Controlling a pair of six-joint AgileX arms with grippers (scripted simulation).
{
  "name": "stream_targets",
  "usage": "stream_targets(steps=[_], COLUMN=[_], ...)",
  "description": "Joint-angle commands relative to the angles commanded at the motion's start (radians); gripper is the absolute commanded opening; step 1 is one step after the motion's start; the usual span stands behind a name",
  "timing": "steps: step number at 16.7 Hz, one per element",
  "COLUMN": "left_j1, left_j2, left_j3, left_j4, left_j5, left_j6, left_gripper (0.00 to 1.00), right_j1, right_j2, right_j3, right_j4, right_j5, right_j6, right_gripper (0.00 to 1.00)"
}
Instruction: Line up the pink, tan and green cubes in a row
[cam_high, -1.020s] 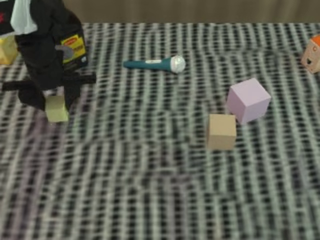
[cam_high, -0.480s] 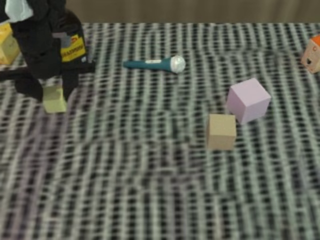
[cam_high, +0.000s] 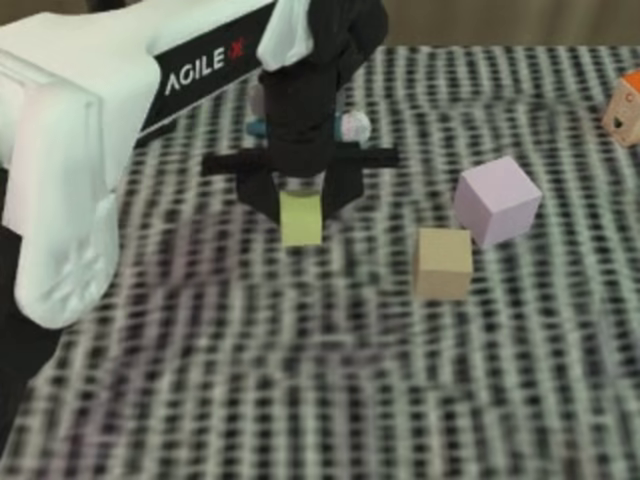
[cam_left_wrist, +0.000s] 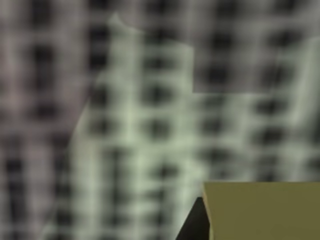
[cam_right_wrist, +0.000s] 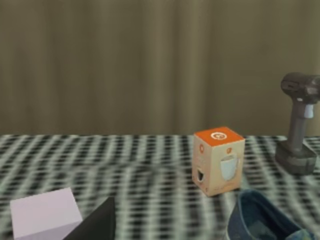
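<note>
Left arm reaches in over the black-and-white checked cloth (cam_high: 300, 380) from the top view's left. Left gripper (cam_high: 300, 205) points down, its dark fingers (cam_high: 338, 190) pinching the small pale yellow-green matte cube (cam_high: 301, 219) between them. Landmark is the mid-sized tan-beige matte cube (cam_high: 443, 262): the green cube is well to its left and a bit farther back. Cannot tell from the top view if the green cube touches the cloth. The left wrist view shows a corner of the same cube (cam_left_wrist: 262, 210) with blurred cloth past it.

Large pale lilac-pink matte cube (cam_high: 497, 200) sits just beside the tan cube, to its right and farther back, turned at an angle; they look almost touching at the corner but cannot tell for sure. Both rest on the cloth, nothing gripping them.

Teal-handled microphone with a white head (cam_high: 353, 126) lies left of and behind the tan cube, mostly hidden by the left arm. Small orange-topped carton is at the far right edge, well behind the tan cube.

Right gripper is out of the top view; cannot tell its fingers' state. Right wrist view shows the pink cube (cam_right_wrist: 45, 214), an orange-topped carton with a mug print (cam_right_wrist: 218, 160), a grey power drill (cam_right_wrist: 299, 124) and a blue denim shoe (cam_right_wrist: 260, 220).
</note>
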Motion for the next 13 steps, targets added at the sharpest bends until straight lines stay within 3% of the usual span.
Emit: stream_targets(steps=[3, 6, 13], left_j1=[-0.197, -0.309, -0.329], left_j2=[0.067, 0.103, 0.104], left_j3=[0.141, 0.233, 0.232], left_j4=[-0.074, -0.117, -0.106], left_j5=[-0.002, -0.005, -0.006], left_j6=[-0.161, -0.267, -0.284], left_gripper=[0.0, 0.0, 0.0], right_j1=[0.0, 0.0, 0.0], right_j2=[0.0, 0.0, 0.0], right_j3=[0.0, 0.0, 0.0], right_j4=[0.0, 0.0, 0.0], right_j5=[0.0, 0.0, 0.0], right_j6=[0.0, 0.0, 0.0], right_gripper=[1.0, 1.0, 1.0])
